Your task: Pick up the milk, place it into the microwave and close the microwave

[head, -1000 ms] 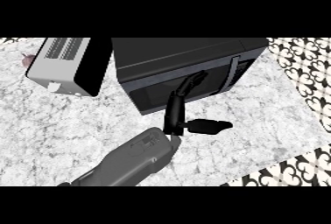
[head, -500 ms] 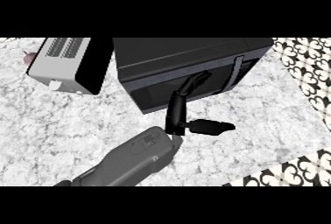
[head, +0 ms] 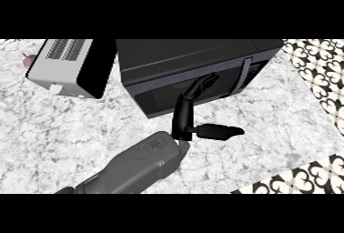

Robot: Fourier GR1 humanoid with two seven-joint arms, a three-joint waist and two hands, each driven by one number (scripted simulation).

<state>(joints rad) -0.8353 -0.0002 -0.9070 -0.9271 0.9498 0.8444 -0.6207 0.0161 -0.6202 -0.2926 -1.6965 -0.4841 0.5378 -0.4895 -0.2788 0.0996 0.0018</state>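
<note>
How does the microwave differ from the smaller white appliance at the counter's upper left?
The microwave is dark all over; the white appliance has a pale body with one black side. The microwave is clearly bigger than the white appliance. The left hand has straight fingers against the microwave's front; nothing touches the white appliance. Both are boxy and stand askew on the marble counter.

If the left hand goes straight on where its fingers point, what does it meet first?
The microwave door. The left hand points its straight fingers at it, and they seem to touch it, though depth is unclear.
</note>
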